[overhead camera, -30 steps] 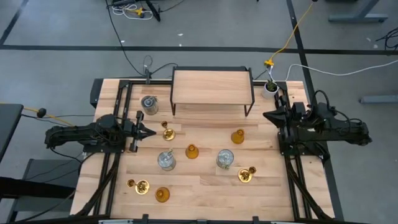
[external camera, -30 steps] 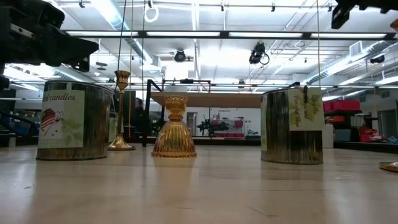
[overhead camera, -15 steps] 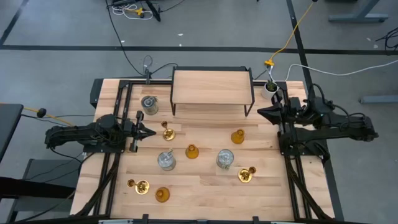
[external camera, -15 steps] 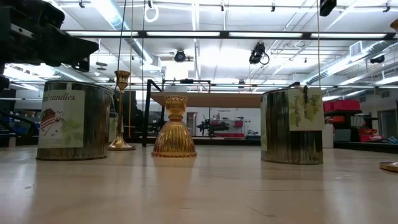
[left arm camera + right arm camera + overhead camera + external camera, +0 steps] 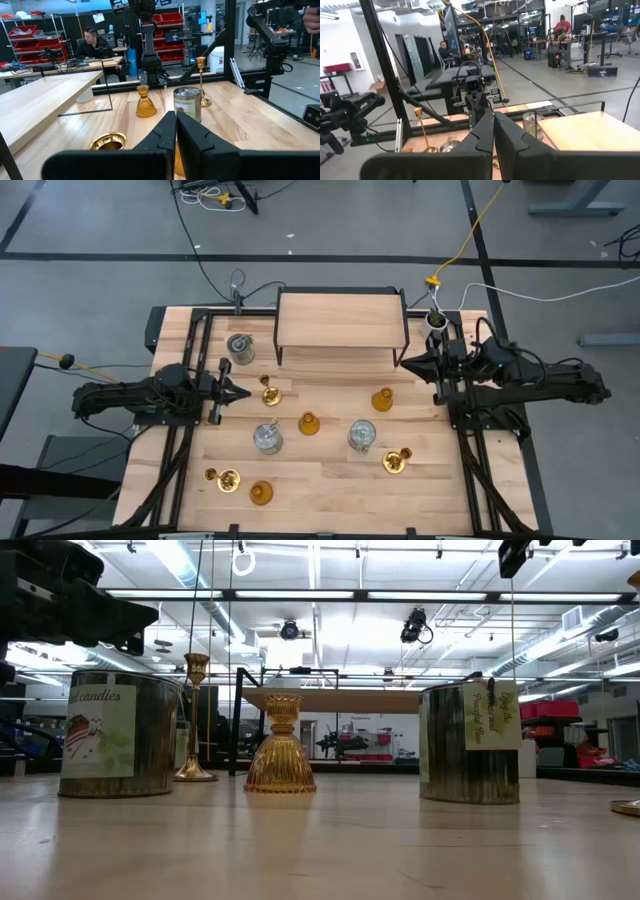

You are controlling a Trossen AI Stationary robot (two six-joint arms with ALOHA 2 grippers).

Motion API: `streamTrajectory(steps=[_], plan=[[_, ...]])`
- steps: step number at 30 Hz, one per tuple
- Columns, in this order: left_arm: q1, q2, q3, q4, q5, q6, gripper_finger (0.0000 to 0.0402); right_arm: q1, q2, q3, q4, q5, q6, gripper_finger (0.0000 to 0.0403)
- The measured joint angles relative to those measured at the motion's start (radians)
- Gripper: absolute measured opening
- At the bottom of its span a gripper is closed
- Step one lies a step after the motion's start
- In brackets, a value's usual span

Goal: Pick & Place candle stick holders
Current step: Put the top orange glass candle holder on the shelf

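You are at the very start of the picking step: no holder is taken yet. The six holders stand loose on the wooden tabletop [image 5: 330, 480], in the lower centre of the high view, all in front of the low wooden shelf on black wire legs [image 5: 340, 320] at the upper centre. The left gripper [image 5: 243, 392] hangs at centre left, its fingers pressed together and holding nothing, with its tip just beside the shiny brass holder with round base and stem [image 5: 269, 394]. The right gripper [image 5: 404, 362] is at centre right, near the right leg of the shelf, fingers also together and empty. The nearest thing to it is the amber-orange bell-shaped glass holder [image 5: 383, 399], a little below it in the frame. I judge the next move asks you first to open the fingers of one arm, then lower them around a holder. The brass one is thin at the stem, so take care, it may tip. Where the holders must go I cannot tell; maybe the shelf.
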State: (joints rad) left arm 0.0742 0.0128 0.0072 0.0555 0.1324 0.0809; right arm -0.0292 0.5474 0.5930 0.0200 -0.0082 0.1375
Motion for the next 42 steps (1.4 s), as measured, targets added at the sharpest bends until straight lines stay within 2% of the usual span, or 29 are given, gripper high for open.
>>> streamTrajectory(steps=[6, 22, 28, 33, 42], plan=[[0.0, 0.0, 0.0, 0.0, 0.0, 0.0, 0.0018, 0.0, 0.017, 0.0, -0.011, 0.0, -0.013, 0.0017], [0.0, 0.0, 0.0, 0.0, 0.0, 0.0, 0.0018, 0.0, 0.06, 0.0, -0.193, 0.002, -0.014, 0.0018], [0.0, 0.0, 0.0, 0.0, 0.0, 0.0, 0.0019, 0.0, 0.095, 0.0, -0.22, 0.027, -0.012, 0.0029], [0.0, 0.0, 0.0, 0.0, 0.0, 0.0, 0.0018, 0.0, 0.129, 0.0, -0.243, 0.112, 0.017, 0.0056], [0.0, 0.0, 0.0, 0.0, 0.0, 0.0, 0.0018, 0.0, 0.178, 0.0, -0.308, 0.124, 0.019, 0.0154]])
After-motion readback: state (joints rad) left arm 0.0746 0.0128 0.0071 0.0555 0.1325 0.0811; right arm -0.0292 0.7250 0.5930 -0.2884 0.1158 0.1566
